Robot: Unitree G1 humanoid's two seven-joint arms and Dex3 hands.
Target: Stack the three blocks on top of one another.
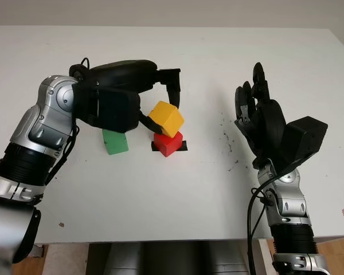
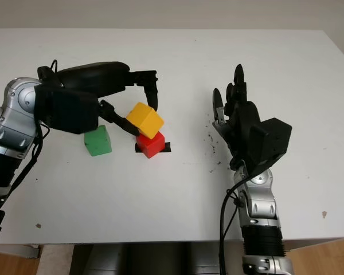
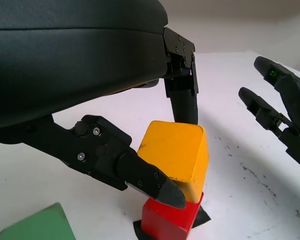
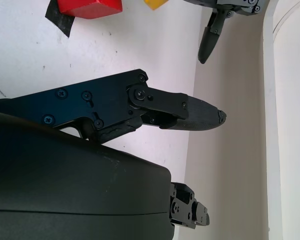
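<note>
Pinched between the fingers of the left hand (image 1: 155, 106), the yellow block (image 1: 166, 118) hangs tilted in the air above the red block (image 1: 167, 143), which stands on a black patch (image 1: 182, 146) of the white worktop (image 1: 172, 195). Just behind that hand's palm lies the green block (image 1: 115, 141). Well apart, the right hand (image 1: 258, 117) hangs open above the worktop.

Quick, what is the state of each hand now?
Left hand: shut on the yellow block, held above the red block.
Right hand: open, raised over the table, holding nothing.
</note>
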